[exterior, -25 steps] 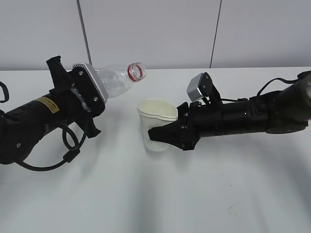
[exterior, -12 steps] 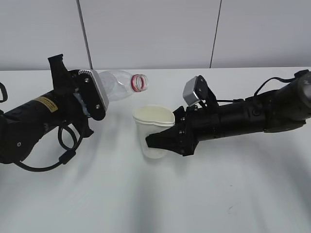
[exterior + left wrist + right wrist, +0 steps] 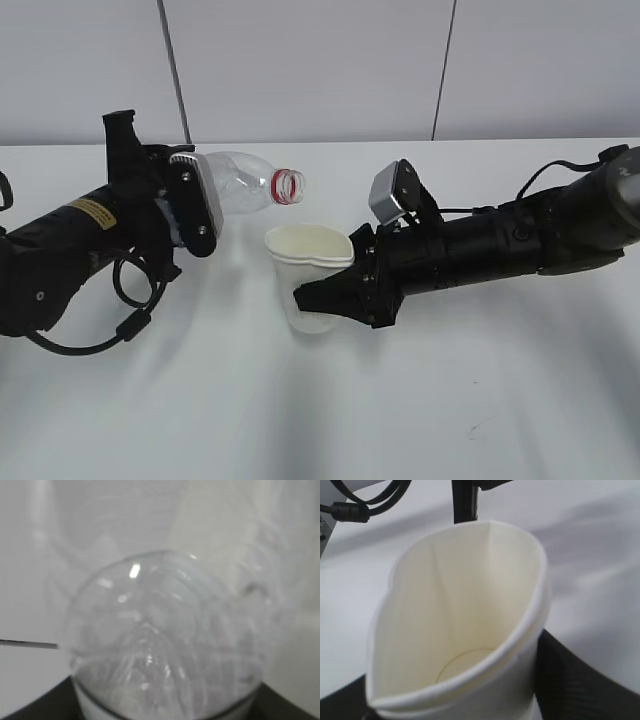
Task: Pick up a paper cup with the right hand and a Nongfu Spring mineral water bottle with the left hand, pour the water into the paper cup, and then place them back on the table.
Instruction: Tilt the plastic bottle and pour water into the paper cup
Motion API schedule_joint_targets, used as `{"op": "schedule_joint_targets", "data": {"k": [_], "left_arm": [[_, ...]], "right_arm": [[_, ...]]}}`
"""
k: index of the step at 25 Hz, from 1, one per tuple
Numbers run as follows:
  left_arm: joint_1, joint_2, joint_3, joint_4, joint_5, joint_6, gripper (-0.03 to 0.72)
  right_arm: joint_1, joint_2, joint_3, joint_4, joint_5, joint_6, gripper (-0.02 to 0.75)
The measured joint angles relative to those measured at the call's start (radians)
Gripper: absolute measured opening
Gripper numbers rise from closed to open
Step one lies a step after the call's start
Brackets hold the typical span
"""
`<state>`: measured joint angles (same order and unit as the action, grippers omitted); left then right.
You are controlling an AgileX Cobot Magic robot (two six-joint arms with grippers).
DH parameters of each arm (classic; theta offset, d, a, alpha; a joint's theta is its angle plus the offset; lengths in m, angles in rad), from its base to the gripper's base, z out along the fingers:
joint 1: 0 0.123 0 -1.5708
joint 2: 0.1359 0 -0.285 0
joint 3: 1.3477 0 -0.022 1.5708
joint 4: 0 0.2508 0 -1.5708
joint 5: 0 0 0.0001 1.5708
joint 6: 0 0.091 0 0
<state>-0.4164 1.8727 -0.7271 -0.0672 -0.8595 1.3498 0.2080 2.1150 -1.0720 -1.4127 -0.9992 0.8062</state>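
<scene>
Clear bottle [image 3: 245,185], gripped in the left hand [image 3: 190,205], lies nearly level, mouth just short of the cup [image 3: 312,275] pinched by the right hand [image 3: 335,295]. Centre the mouth over the rim before tipping; water level is hard to judge.

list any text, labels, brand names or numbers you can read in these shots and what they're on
No text can be read in any view.
Yellow sticker on the left arm: dark print, too small to read.
Nongfu Spring mineral water bottle in the left hand: its label is hidden by the gripper; the left wrist view shows only blurred clear plastic.
Paper cup in the right hand: plain white, no print, inside or out.
</scene>
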Motion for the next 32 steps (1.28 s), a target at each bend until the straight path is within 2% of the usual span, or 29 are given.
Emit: {"op": "schedule_joint_targets", "data": {"k": [19, 32], "left_arm": [[0.000, 0.000, 0.000, 0.000, -0.116, 0.040, 0.367], [0.000, 0.000, 0.000, 0.000, -0.127, 0.134, 0.367]], "right_arm": [[0.000, 0.000, -0.001, 0.002, 0.014, 0.000, 0.465], [0.000, 0.000, -0.001, 0.043, 0.018, 0.000, 0.465]]}}
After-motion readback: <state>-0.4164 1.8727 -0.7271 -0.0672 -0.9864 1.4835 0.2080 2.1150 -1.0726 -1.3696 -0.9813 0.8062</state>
